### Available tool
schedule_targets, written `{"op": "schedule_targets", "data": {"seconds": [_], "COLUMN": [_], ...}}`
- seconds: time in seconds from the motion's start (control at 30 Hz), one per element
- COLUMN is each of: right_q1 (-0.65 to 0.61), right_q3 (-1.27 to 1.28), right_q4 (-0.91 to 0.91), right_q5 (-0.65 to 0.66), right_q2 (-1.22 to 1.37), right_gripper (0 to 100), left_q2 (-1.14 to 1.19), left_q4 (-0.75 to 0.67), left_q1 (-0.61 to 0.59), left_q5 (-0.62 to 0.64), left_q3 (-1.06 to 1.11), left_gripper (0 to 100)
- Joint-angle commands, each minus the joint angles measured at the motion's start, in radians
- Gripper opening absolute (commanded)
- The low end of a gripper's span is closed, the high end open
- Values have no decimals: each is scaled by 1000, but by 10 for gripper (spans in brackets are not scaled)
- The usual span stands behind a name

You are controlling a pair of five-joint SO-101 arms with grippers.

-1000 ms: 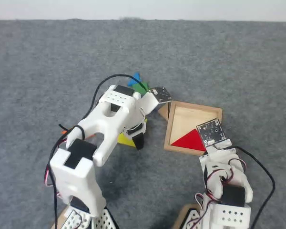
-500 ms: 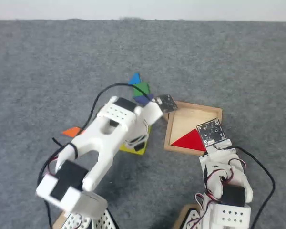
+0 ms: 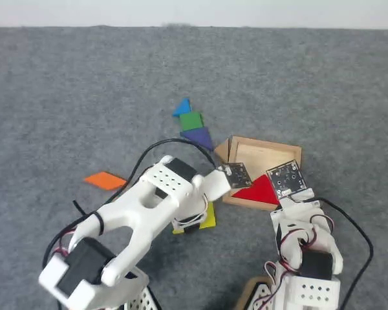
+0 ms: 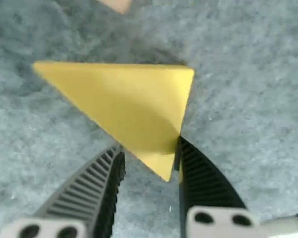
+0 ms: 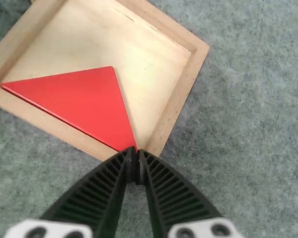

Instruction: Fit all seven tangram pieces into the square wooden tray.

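**Yellow triangle pinched at one corner, just left of the tray**

Farthest left, the orange piece [image 3: 105,180] lies flat on the grey mat [image 3: 52,84], well apart from the rest. It waits there because nothing has taken it up yet.

Next comes your left gripper [image 4: 149,171]. Its jaws are pinching the yellow triangle [image 4: 124,99] by one sharp corner. The rest of the triangle spreads away from the fingers [image 4: 109,173]. I think the corner hold is chosen so that most of the piece stays free to slide into the tray. The long edge runs from the held corner out to the far sharp corner, so its long axis leads away from the gripper. In the high view the arm hides most of the piece. You can see only that it is near the tray's left side, outside it. I cannot tell whether it is lifted or resting on the mat.

Behind it, the blue triangle [image 3: 182,108], the green square [image 3: 191,121] and the purple piece [image 3: 198,137] lie in a short row that leads toward the tray's far left corner.

The tray [image 5: 178,99] holds one piece, the red triangle [image 5: 84,101]. Its long edge lies flat against the tray's near wall, and its square corner points to the middle of the tray. This leaves the far half open for a second big triangle, which in my judgement is where the yellow one belongs.

On the right, your right gripper [image 5: 137,168] is pressed together and holds nothing. It hangs over the tray's near wall, at one sharp corner of the red triangle.
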Motion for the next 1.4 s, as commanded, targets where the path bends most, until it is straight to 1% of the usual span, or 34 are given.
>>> {"op": "schedule_targets", "data": {"seconds": [0.0, 0.07, 0.2, 0.33, 0.43, 0.53, 0.63, 0.7, 0.87, 0.93, 1.0, 1.1, 1.17, 1.23, 1.3, 1.37], "right_q1": [-5, -5, -4, -2, -2, -2, -4, -5, -4, -4, -4, -4, -2, -2, -2, -5], "right_q3": [-9, -9, -9, -9, -9, -9, -9, -11, -12, -12, -12, -14, -14, -14, -14, -14], "right_q4": [-4, -4, -4, -4, -4, -4, -4, -2, -1, 1, 1, 1, 1, 1, 1, 2], "right_q5": [17, 17, 17, 17, 17, 17, 17, 17, 17, 17, 17, 17, 17, 17, 17, 17], "right_q2": [2, 2, 2, 2, 2, 2, 2, 2, 2, 2, 2, 2, 2, 2, 2, 2], "right_gripper": [9, 9, 9, 9, 9, 9, 9, 9, 9, 9, 9, 9, 9, 9, 9, 9], "left_q2": [-28, -9, -6, -6, -17, -86, -147, -141, -8, 37, 57, 23, -26, -68, -94, -89], "left_q4": [-38, -49, -61, -54, -11, 29, -23, -68, -121, -109, -78, -58, -74, -84, -84, -86], "left_q1": [2, 2, 3, 6, 2, 9, 2, 2, 9, 5, 8, 9, 8, 12, 41, 64], "left_q5": [8, 9, 11, 11, 11, 15, 117, 192, 307, 328, 327, 356, 417, 453, 425, 411], "left_q3": [-2, -4, -8, -10, -33, -59, -59, -54, -58, -65, -85, -104, -99, -81, -53, -24], "left_gripper": [152, 129, 27, 24, 84, 147, 191, 210, 215, 212, 187, 182, 230, 314, 390, 404]}}
